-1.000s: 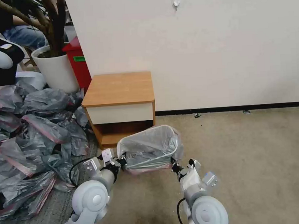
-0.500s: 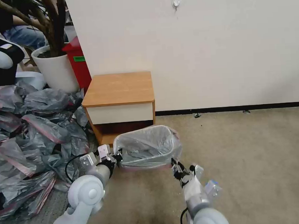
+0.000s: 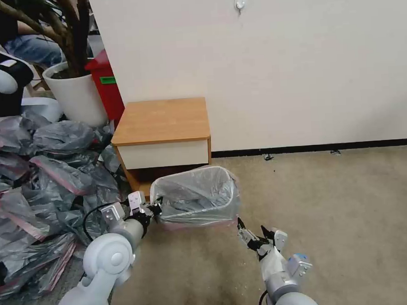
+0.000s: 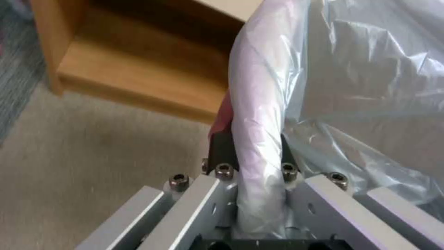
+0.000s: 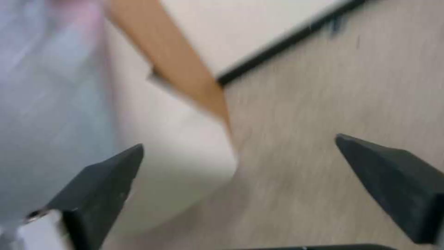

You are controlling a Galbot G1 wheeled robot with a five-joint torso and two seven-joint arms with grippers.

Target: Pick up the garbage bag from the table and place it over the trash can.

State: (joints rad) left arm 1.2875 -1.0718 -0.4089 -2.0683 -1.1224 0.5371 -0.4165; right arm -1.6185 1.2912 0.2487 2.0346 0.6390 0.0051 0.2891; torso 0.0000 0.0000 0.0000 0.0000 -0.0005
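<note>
The garbage bag [image 3: 194,194], thin grey plastic with a pink band at its mouth, is draped over the trash can [image 5: 185,166], which stands on the carpet in front of the table [image 3: 163,120]. My left gripper [image 3: 153,210] is at the can's left side, shut on a fold of the bag's rim [image 4: 254,114]. My right gripper [image 3: 252,229] is open, a short way in front of the can's right corner and touching nothing; in the right wrist view the right gripper [image 5: 238,144] has its fingers spread wide, with carpet between them.
A big heap of grey bags [image 3: 36,179] covers the floor on the left. Behind it stand a white plant pot [image 3: 75,93] and a red box [image 3: 105,82]. Open carpet [image 3: 329,209] lies to the right, up to the wall.
My right gripper has let go of the bag's rim, opened and drawn back toward me. The left gripper has shifted left, still holding the bag, and the can moved slightly left with it.
</note>
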